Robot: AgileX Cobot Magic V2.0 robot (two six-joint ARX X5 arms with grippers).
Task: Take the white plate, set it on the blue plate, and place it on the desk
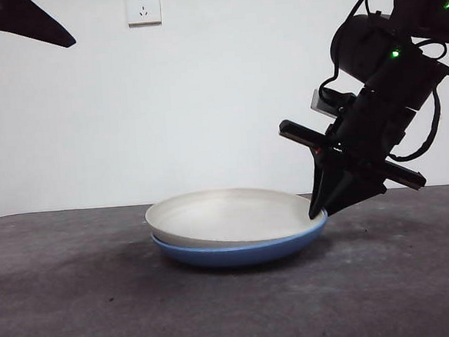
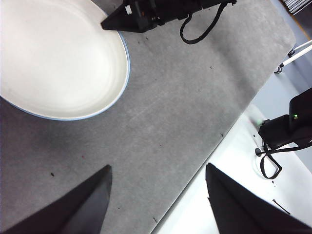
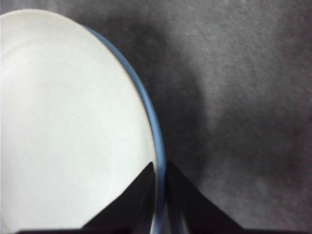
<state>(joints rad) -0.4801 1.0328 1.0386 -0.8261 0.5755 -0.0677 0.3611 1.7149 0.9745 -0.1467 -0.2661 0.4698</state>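
The white plate [image 1: 228, 214] lies in the blue plate [image 1: 238, 252] on the desk [image 1: 386, 280], slightly askew, its left rim standing a little higher. My right gripper [image 1: 318, 210] reaches down to the plates' right rim. In the right wrist view its jaws [image 3: 161, 195] stand nearly together across the rim of the white plate [image 3: 63, 122], with the blue plate's edge [image 3: 146, 102] showing in the narrow gap. My left gripper [image 2: 158, 170] is open and empty, high above the desk, away from the white plate [image 2: 53, 53]. In the front view it shows only as a black tip [image 1: 33, 24].
A wall socket [image 1: 143, 6] is on the white wall behind. In the left wrist view the desk's edge [image 2: 234, 126] runs diagonally, with a black device and cables [image 2: 287, 126] on the pale surface beyond.
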